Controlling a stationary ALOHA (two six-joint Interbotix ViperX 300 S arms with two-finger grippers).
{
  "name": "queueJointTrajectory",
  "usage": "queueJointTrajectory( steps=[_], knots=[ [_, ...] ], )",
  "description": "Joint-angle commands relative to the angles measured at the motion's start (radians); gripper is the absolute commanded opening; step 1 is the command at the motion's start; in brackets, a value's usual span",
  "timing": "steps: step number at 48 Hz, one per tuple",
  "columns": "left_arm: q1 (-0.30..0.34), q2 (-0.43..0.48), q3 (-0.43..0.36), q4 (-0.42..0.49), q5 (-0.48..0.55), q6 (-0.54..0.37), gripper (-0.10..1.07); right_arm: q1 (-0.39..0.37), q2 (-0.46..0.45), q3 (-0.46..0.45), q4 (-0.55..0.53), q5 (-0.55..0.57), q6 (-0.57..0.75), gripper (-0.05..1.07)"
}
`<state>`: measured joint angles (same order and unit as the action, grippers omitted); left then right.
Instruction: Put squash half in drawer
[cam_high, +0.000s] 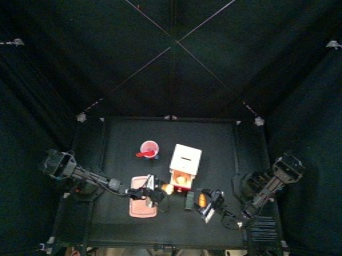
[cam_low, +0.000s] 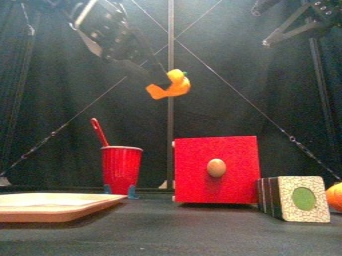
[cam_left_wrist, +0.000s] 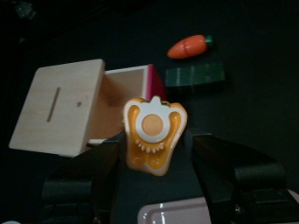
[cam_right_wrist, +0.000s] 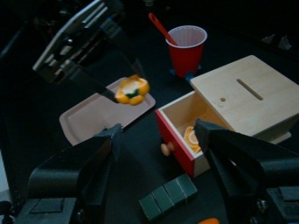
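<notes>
My left gripper (cam_left_wrist: 156, 150) is shut on the squash half (cam_left_wrist: 153, 133), an orange-yellow slice with a pale core. In the front view it hangs high in the air (cam_low: 168, 85), above and left of the drawer's red front (cam_low: 215, 170). The drawer (cam_left_wrist: 61, 109) is a pale box cabinet; its red-fronted tray (cam_right_wrist: 184, 131) is pulled out and open. The squash half (cam_right_wrist: 131, 90) hangs beside the open end, between the drawer and the pink tray (cam_right_wrist: 84, 120). My right gripper (cam_right_wrist: 163, 166) is open and empty, near the drawer's front.
A red cup (cam_low: 122, 168) with a red spoon stands left of the drawer. A flat pink tray (cam_low: 60, 204) lies at the front left. A green block (cam_low: 295, 197) and a toy carrot (cam_left_wrist: 187, 45) lie at the front right.
</notes>
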<state>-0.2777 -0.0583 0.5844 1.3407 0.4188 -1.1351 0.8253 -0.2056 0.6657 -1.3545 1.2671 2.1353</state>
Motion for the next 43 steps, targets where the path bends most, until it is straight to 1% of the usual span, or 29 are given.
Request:
queueJointTrajectory(
  steps=[1,9,17,25,33,38,43],
  knots=[
    [0.041,0.061,-0.086,0.006,0.0,0.0,0.87,0.003,-0.021,-0.018,-0.005,0.006,0.002,0.97],
    [0.094,0.178,-0.175,0.002,0.0,0.002,0.88,0.017,-0.021,-0.02,-0.003,0.008,0.002,0.97],
    [0.127,0.238,-0.212,-0.023,0.0,0.0,0.89,0.035,-0.021,-0.02,-0.003,0.015,0.002,0.97],
    [0.141,0.236,-0.206,-0.051,-0.005,0.002,0.93,0.038,-0.021,-0.02,-0.003,0.023,0.002,0.97],
    [0.143,0.219,-0.195,-0.058,-0.021,0.0,1.0,0.038,-0.021,-0.02,-0.003,0.023,0.002,0.97],
    [0.143,0.212,-0.187,-0.058,-0.031,0.002,1.01,0.038,-0.021,-0.021,-0.003,0.023,0.003,0.97],
    [0.143,0.201,-0.179,-0.058,-0.017,0.005,1.0,0.04,-0.021,-0.02,-0.003,0.023,0.003,0.97]
  ],
)
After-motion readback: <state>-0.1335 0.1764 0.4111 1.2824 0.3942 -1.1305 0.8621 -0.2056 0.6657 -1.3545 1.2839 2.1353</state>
